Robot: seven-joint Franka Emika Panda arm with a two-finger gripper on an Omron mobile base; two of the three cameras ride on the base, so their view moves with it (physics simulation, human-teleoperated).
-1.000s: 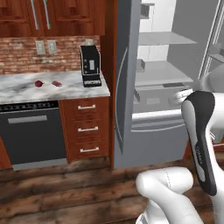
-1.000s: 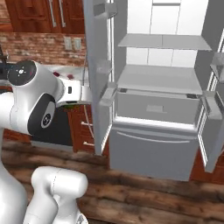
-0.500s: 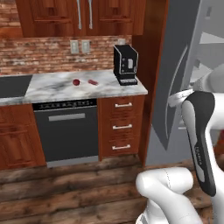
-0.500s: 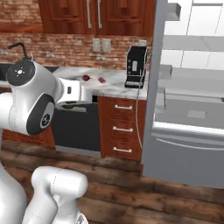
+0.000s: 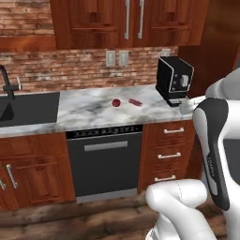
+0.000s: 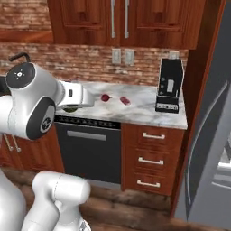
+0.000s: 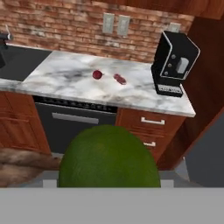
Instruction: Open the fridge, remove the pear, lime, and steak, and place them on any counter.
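Marble, white with grey veins, tops the counter [image 5: 93, 110], where the round dark red pear [image 5: 116, 102] and the flat reddish steak [image 5: 135, 102] lie near each other. Beside them stands a black boxy coffee machine [image 5: 173, 80]. Close in the hand view, the dull green lime [image 7: 109, 159] sits held in the gripper [image 7: 109, 181], hiding its fingertips. Right base view catches a grey fridge [image 6: 212, 153] door, cut off.

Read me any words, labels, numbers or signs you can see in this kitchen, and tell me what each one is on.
None can be read.
Coffee machine: buttons on the front, no legible label.
Robot arm: faint marking down the dark panel, too small and blurred to read.
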